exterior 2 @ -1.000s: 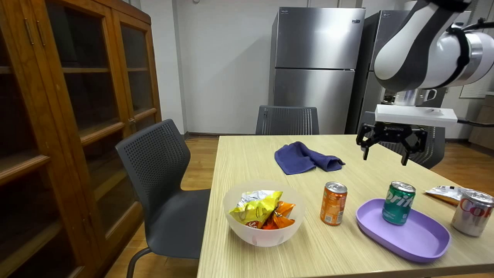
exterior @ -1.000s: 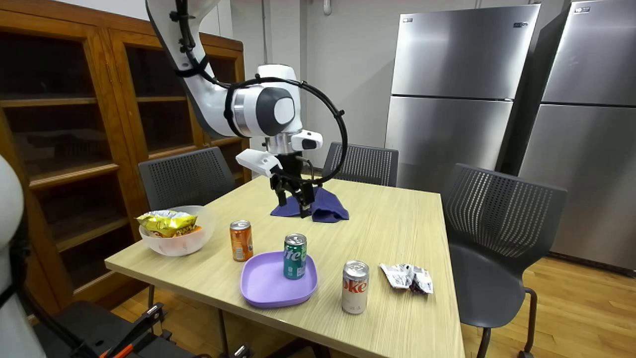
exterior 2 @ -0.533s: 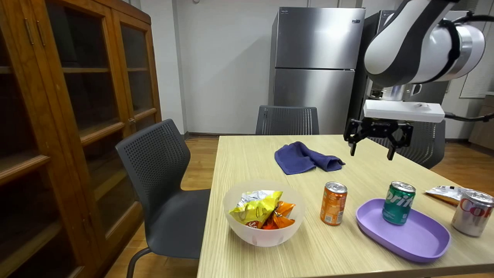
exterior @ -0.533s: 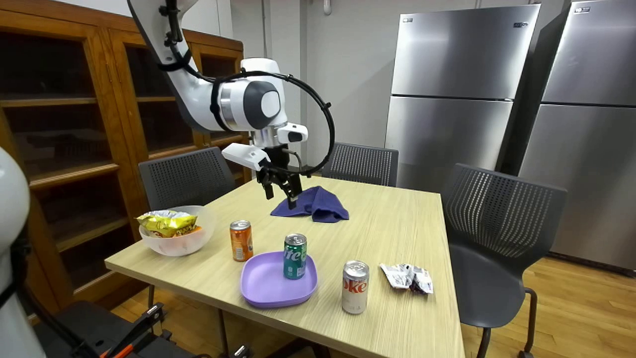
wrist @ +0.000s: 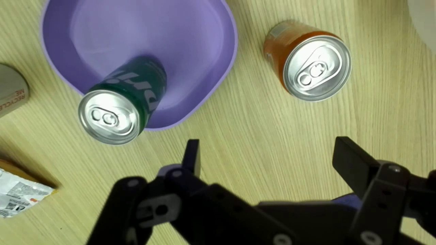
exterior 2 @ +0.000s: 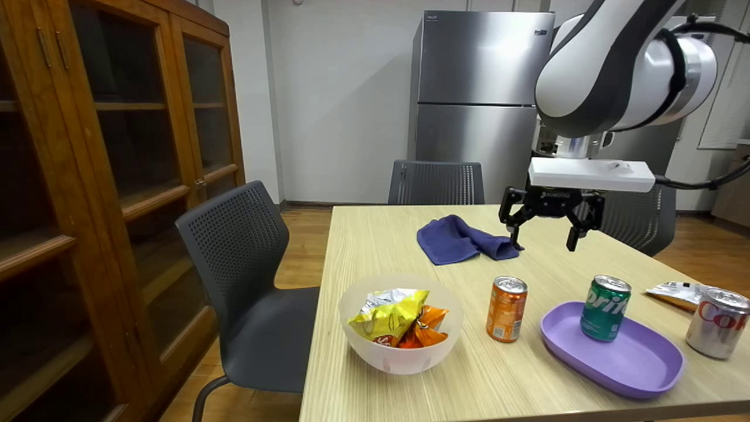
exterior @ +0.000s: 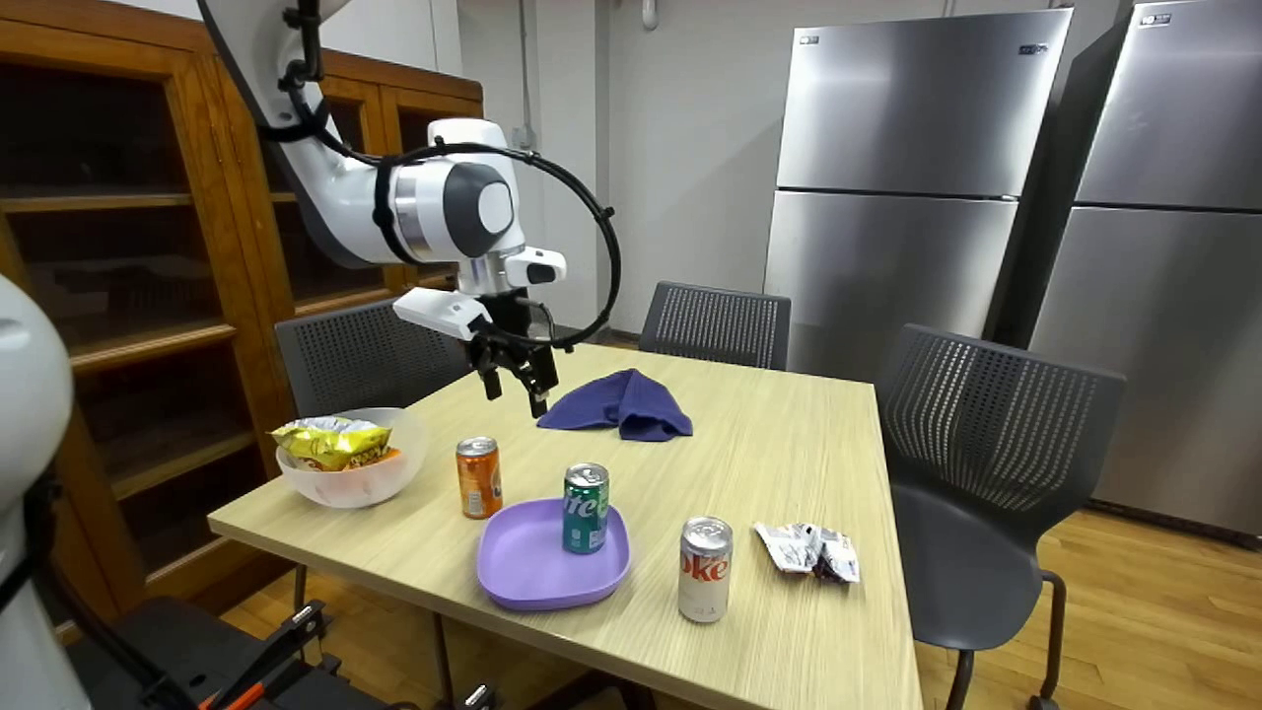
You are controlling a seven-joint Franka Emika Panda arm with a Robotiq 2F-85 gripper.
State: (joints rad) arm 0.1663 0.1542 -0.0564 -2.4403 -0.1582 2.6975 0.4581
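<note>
Jaws hung spread and empty above the worktop (exterior 2: 381, 240), whose flatness presumably let the orange can (exterior 2: 507, 313) stand upright.

Both exterior views are bright and mostly sharp; a whitish glare spreads over a refrigerator (exterior 2: 477, 114), a soft slanting shadow crosses the wall (exterior 2: 345, 117), and the cabinet (exterior 2: 155, 202) is near-black inside; edge stretch slants the silver can (exterior 2: 718, 323); in the wrist view, hard glints top the orange can (wrist: 308, 63) and green can (wrist: 124, 100), while the gripper (wrist: 268, 146) is murky, soft-edged.
</note>
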